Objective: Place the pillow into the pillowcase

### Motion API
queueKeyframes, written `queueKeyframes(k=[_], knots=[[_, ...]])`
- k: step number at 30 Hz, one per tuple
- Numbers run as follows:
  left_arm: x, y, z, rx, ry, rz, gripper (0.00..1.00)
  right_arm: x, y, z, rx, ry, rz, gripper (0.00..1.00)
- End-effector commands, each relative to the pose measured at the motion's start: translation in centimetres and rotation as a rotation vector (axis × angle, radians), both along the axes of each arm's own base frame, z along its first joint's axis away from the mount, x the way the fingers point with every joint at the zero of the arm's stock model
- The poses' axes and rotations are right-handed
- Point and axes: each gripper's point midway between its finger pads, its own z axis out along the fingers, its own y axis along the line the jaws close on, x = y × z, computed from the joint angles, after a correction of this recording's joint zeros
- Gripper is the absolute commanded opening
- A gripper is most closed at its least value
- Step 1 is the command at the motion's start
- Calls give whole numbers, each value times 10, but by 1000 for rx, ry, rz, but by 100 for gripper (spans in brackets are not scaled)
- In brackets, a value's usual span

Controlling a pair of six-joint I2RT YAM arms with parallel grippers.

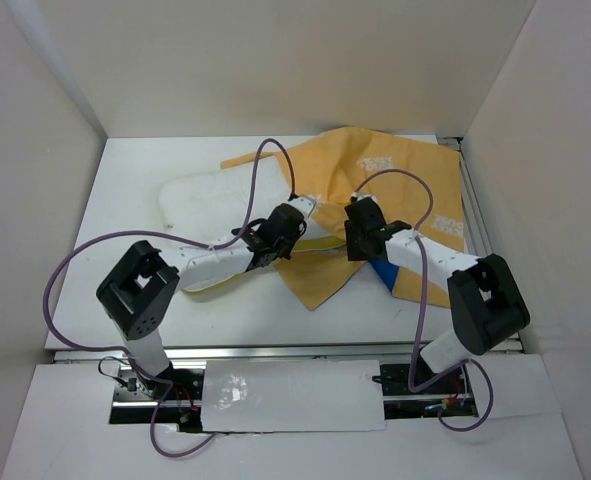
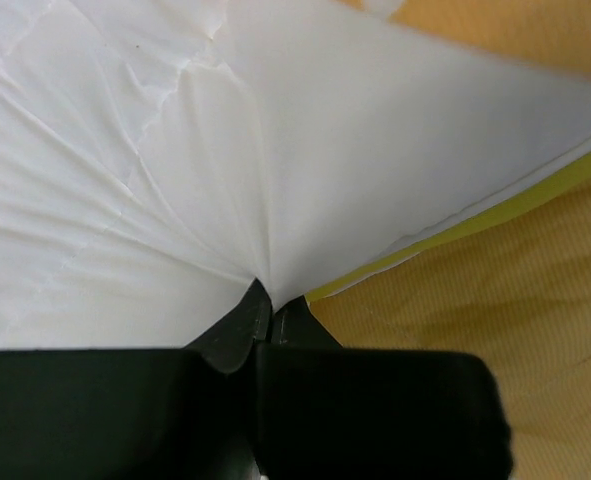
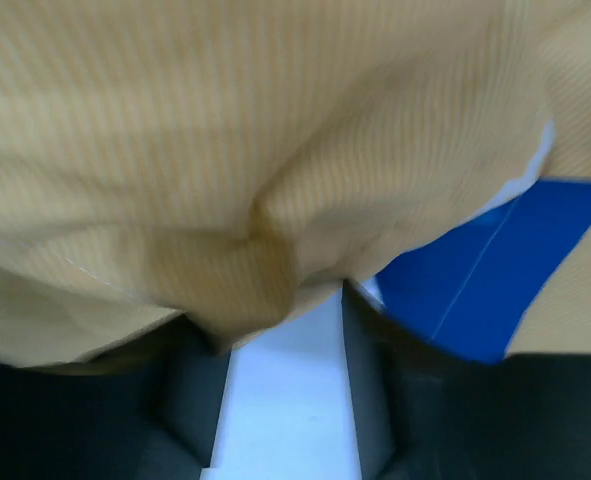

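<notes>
Left pincer pinches pillow (shut tight); right pincer gapes against pillowcase.

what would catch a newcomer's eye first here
The big orange pillowcase sprawls across the right half of the table, with a blue patch showing at its near edge. Left of it lies the white pillow, its fabric pinched in the shut left gripper. Orange cloth lies under the right gripper.

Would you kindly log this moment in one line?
left hand: shut on pillow | right hand: open at pillowcase | pillow partly inside
</notes>
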Motion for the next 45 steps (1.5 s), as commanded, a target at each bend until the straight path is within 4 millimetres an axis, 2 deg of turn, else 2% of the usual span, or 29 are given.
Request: queueKeyframes(k=[1,4,7,8,10,11,12,13,16,17,18,21,22,25,27,28,30,31,32,33,34,35,36,37,39,41,42,44,45], knots=[[0,-4,26,-56,-35,11,0,48,4,43,18,-211,-79,36],[-1,-2,27,-48,-26,25,0,50,16,52,36,-239,-57,0],[0,-3,36,-55,0,61,0,29,42,73,87,-225,48,0],[1,-2,36,-53,12,80,0,17,50,73,101,-197,101,0],[2,-7,51,-84,25,98,0,-10,88,83,194,-164,286,0],[1,-11,56,-103,33,97,0,-20,100,92,235,-166,350,0],[-1,-18,72,-143,40,76,0,-34,116,93,283,-136,431,0],[-2,-23,77,-169,52,76,0,-47,134,98,310,-129,507,0],[-8,-36,104,-252,64,65,0,-76,167,115,371,-122,681,0],[-8,-36,105,-252,64,65,0,-81,173,117,389,-121,718,0],[-8,-37,105,-269,71,80,0,-88,186,129,441,-135,786,0],[-10,-35,103,-274,83,106,0,-99,206,157,560,-187,902,0],[-11,-34,101,-273,91,113,0,-110,211,168,610,-197,974,0],[-17,-31,93,-277,118,122,0,-121,215,177,653,-230,1061,0],[-22,-29,93,-290,128,125,0,-114,205,176,657,-247,1026,0],[-30,-27,86,-296,157,125,0,-107,200,174,642,-256,987,0],[-41,-21,87,-312,174,132,0,-96,185,160,602,-234,905,24],[-45,-17,86,-316,179,139,16,-94,178,153,577,-209,874,32],[-53,-10,75,-303,198,150,30,-93,171,147,544,-205,839,42],[-59,-4,73,-303,210,161,41,-88,162,146,525,-203,807,61],[-62,2,82,-319,187,163,49,-89,151,149,508,-203,777,66],[-72,12,72,-294,210,185,57,-84,141,150,479,-219,736,69],[-76,18,72,-293,211,200,60,-85,135,150,463,-223,719,73],[-81,24,81,-307,199,197,63,-86,125,159,452,-252,695,82],[-91,35,76,-304,213,223,73,-81,111,170,427,-311,634,89],[-95,45,86,-326,188,259,83,-72,101,172,386,-347,581,92],[-98,54,89,-323,179,294,100,-64,92,175,363,-372,520,94],[-91,64,100,-329,157,341,100,-48,86,184,340,-408,447,94],[-83,76,103,-333,151,382,100,-40,86,177,313,-391,426,94]])
